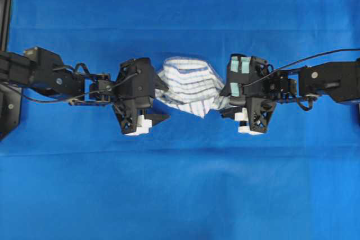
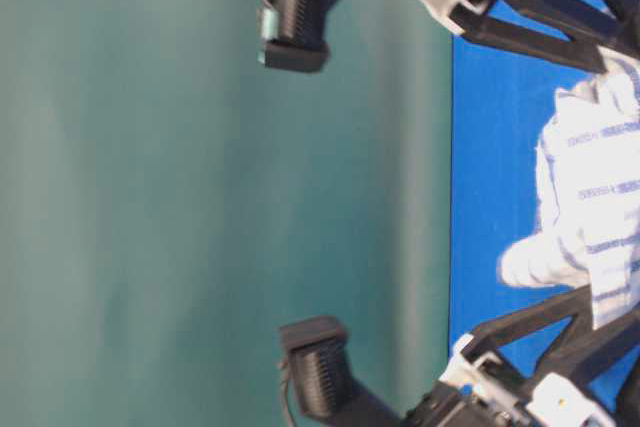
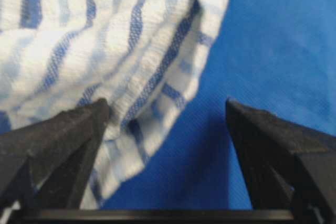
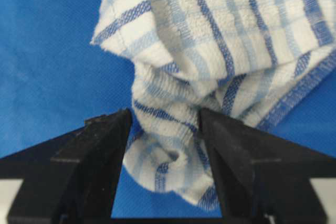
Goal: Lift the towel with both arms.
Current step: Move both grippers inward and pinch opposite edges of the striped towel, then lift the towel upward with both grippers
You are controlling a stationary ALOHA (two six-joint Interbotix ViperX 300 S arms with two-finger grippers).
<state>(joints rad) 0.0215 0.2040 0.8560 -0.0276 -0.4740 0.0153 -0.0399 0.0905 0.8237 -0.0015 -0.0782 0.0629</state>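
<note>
The left pincer (image 3: pixel 167 109) is seen spread wide, only one finger touching the towel (image 1: pixel 190 84). The right pincer (image 4: pixel 164 120) straddles a bunched corner of the cloth, but no firm grip can be confirmed. The towel lies crumpled between both arms, mid-tabletop (image 1: pixel 180 195). Nothing is judged lifted yet; both grasps and the raise remain.
</note>
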